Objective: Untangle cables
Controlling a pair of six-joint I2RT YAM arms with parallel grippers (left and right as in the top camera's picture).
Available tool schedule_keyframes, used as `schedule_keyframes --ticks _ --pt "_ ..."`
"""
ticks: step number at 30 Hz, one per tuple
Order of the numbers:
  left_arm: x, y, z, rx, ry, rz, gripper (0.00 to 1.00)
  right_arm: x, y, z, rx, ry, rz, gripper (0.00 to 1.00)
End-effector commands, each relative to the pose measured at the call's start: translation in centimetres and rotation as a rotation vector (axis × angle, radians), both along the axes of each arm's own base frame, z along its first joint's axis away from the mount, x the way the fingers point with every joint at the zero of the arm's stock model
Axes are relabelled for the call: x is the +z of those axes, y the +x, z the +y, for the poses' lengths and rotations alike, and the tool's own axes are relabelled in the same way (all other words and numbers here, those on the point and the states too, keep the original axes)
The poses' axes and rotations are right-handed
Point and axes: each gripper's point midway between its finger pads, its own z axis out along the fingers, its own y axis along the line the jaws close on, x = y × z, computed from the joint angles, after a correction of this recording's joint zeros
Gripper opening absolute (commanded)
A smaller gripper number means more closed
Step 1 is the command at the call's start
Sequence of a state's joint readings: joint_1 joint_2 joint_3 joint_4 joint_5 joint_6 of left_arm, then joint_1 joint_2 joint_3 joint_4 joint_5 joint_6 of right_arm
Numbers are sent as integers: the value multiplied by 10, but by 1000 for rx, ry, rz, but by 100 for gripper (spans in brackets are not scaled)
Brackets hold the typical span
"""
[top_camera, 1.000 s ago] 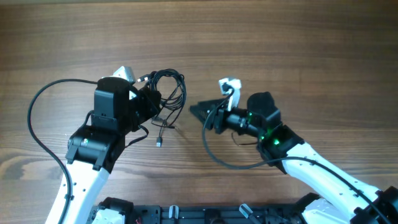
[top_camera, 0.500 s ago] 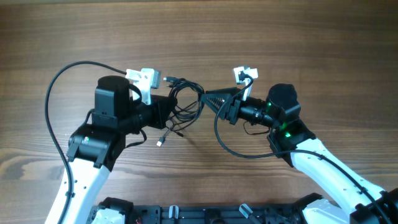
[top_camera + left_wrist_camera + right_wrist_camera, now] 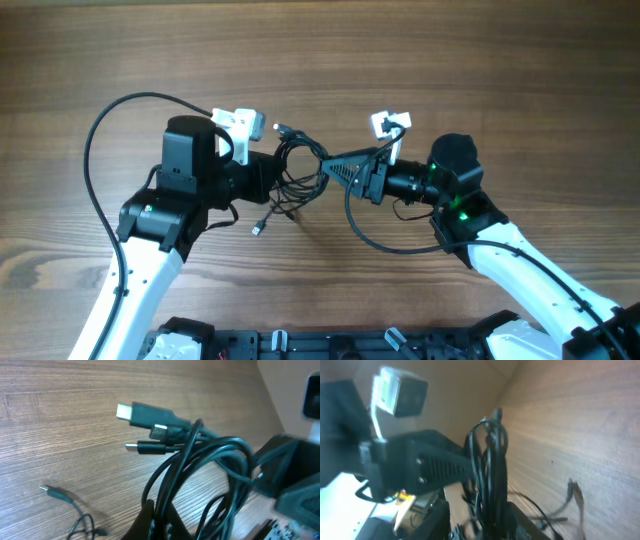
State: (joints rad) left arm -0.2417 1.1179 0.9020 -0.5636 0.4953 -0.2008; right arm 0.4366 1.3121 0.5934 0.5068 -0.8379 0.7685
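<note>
**Thin black cables (image 3: 292, 170) stretched between two grippers over a brown wooden table (image 3: 480, 60).**
Left gripper (image 3: 272, 175) is pinched tight on the bundle; right gripper (image 3: 327, 166) is closing on its loops from the opposite side.

**Robot-manipulation laboratory bench.** Two jointed machine arms, the left arm (image 3: 160, 215) and the right arm (image 3: 500, 250), reach forward from a black mounting rail (image 3: 300, 345) well behind their jaws. They meet over a wood-grain tabletop (image 3: 450, 60). A small white camera module (image 3: 240, 125) is fixed just behind each set of jaws. A thick black lead (image 3: 95, 160) loops out from the left arm, and a green light (image 3: 462, 212) glows on the right arm. A tangle of thin cables (image 3: 295, 165) sits between the two sets of jaws.
</note>
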Motion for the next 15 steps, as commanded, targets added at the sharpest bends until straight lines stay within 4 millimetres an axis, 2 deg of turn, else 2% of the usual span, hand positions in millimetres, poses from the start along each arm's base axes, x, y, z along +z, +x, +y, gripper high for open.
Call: schedule_keyframes --ticks 1,7,13,15 --pt "10 7 -2 72 -79 31 4 -4 -17 5 103 -3 11 34" --pt "11 9 -2 91 -97 43 4 3 -40 8 239 31 8 33" --pt "10 9 -2 133 -134 90 4 2 -38 9 236 17 -46 28" --pt "10 8 -3 132 -135 91 4 -2 -31 8 194 -2 -56 22"
